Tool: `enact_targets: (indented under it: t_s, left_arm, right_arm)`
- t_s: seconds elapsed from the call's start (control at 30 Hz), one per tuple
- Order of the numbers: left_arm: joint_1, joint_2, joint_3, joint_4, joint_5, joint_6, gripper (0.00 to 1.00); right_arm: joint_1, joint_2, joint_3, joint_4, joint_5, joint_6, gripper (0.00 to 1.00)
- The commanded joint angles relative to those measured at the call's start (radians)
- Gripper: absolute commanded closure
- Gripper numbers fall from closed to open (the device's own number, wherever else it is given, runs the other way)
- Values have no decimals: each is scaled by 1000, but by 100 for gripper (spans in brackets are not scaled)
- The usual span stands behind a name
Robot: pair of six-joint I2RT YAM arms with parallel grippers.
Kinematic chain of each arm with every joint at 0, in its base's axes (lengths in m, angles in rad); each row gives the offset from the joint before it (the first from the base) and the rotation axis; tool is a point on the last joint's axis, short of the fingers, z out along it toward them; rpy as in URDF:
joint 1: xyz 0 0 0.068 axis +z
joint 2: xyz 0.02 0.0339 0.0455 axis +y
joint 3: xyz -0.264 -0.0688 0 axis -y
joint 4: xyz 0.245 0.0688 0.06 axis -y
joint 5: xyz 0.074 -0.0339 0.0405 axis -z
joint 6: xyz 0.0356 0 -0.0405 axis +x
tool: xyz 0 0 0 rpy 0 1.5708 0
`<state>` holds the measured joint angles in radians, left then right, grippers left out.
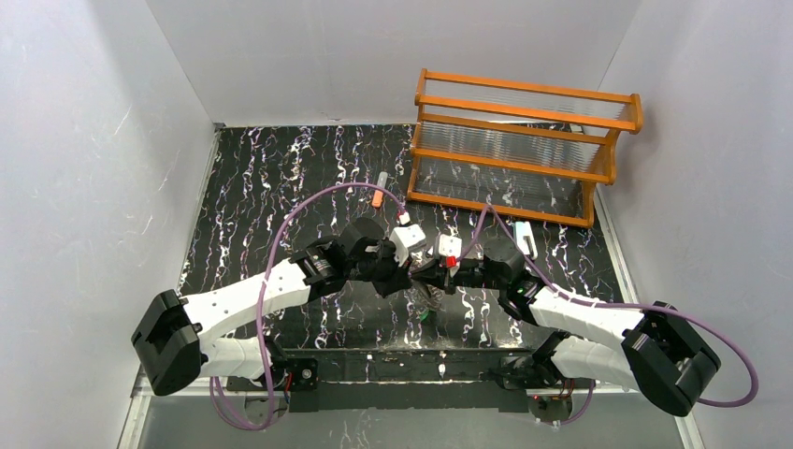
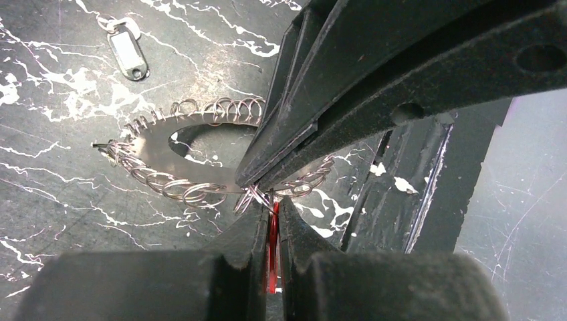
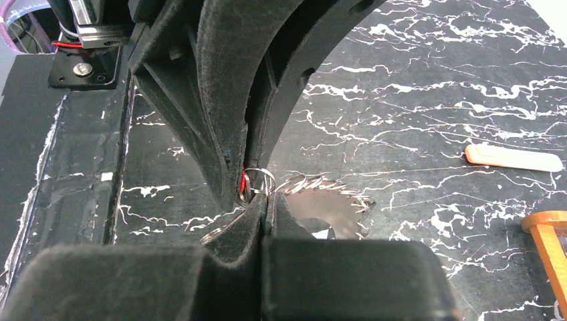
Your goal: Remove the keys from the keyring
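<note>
Left tool (image 2: 273, 202) grips the red key (image 2: 272, 242), only a sliver visible between its pads. Right tool (image 2: 257, 183) is clamped on the rim of the keyring (image 2: 159, 144), mid-frame, hiding its right half: a flat grey plate edged with wire loops.

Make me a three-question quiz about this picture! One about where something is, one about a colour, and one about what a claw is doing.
1. Where is the dark-and-white key?
A. hooked on the keyring
B. loose on the table, apart from the keyring
C. in a gripper

2. What colour is the key in the left gripper?
A. green
B. blue
C. red

3. What is the right gripper doing?
A. clamping the keyring's rim
B. hanging wide open
C. lying flat on the table

Answers: 1 B, it lies alone on the marble top; 2 C, red shows between the shut fingers; 3 A, its tips pinch the rim.
</note>
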<state>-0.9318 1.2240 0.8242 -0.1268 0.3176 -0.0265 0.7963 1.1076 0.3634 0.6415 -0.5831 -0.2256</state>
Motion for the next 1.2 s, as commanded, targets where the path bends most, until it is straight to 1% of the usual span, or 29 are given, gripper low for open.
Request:
enact_targets:
  t_s: [0.0,0.1,0.33,0.57,0.63,0.73,0.87,1.0,1.07,1.17]
  left_arm:
    - [-15,-19,55,38,1,2,100]
    - [-12,-38,28,37,-63,-25,100]
    - [22,-74,-46,31,-124,-126,100]
    - [78,-139,-68,11,-182,-182,100]
    - [86,-138,-67,15,-164,-182,100]
    - [87,-95,-57,19,-96,-182,100]
    - [86,-36,-53,44,20,-194,100]
    - [87,-31,-90,120,98,-238,100]
    - [87,-36,-116,189,118,-273,100]
    - [86,-38,-147,230,124,-322,100]
  right_arm:
    - [19,-32,26,115,-12,7,99]
    - [16,-69,-16,177,21,49,99]
    - [-7,-113,-94,330,29,157,99]
    - [-16,-145,-107,327,6,175,99]
    - [-18,-154,-111,329,1,180,99]
    - [-20,-163,-115,364,-10,197,99]
    - [-20,-153,-136,492,-16,265,99]
    - [-20,-127,-168,633,4,332,99]
    - [-20,-116,-181,689,19,351,99]
    - [-20,-103,-185,738,31,364,99]
